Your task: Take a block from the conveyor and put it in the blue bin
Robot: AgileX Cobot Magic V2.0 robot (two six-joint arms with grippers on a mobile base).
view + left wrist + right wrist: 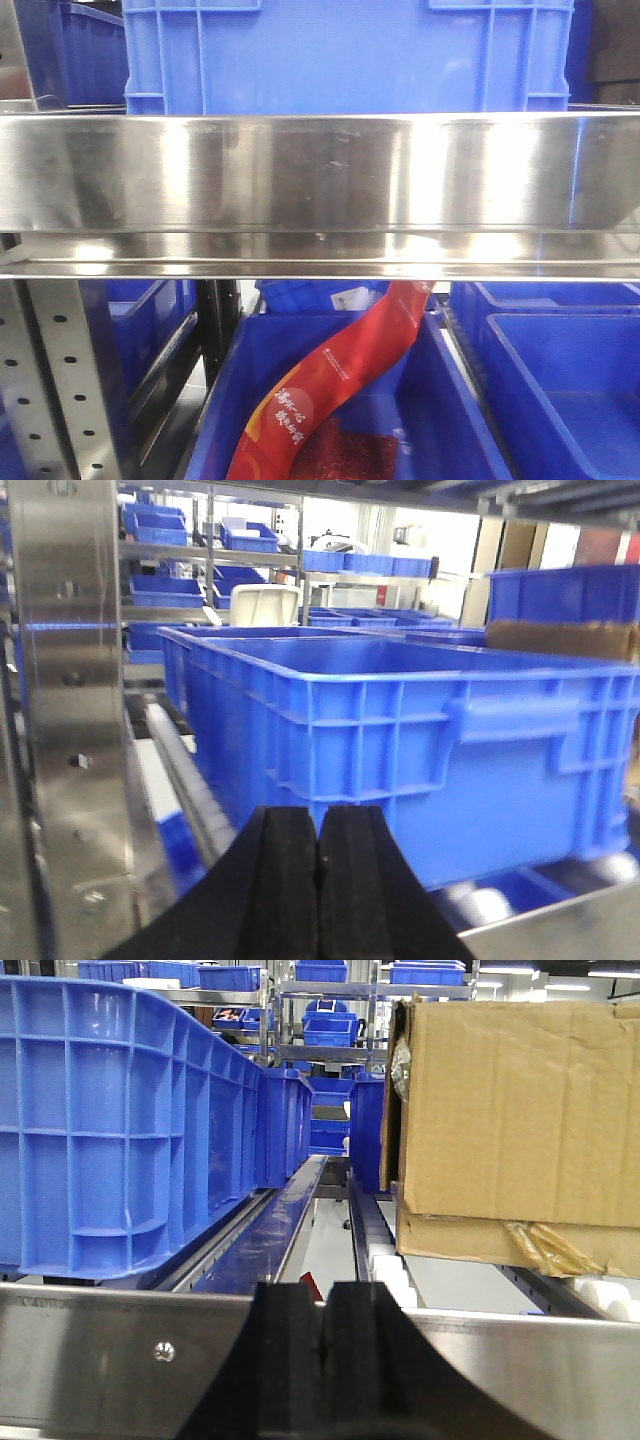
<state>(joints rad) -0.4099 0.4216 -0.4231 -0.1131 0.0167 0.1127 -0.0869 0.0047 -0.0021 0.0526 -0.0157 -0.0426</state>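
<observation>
Black left gripper (318, 865) and right gripper (324, 1345) sit pressed closed, empty, bottom centre; blue bin (420, 740) fills mid-frame.

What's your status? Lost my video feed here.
Left gripper shut, empty. Right gripper shut, empty. No block or conveyor belt in view. Steel shelf rail fills front view; blue bin ahead of left gripper.

A large ribbed blue plastic bin (400, 740) rests on the roller-track surface (190, 780) just beyond the left gripper (318, 865). Ahead and right of the right gripper (322, 1345), a brown cardboard box (510, 1120) sits on white rollers (385, 1260).
</observation>
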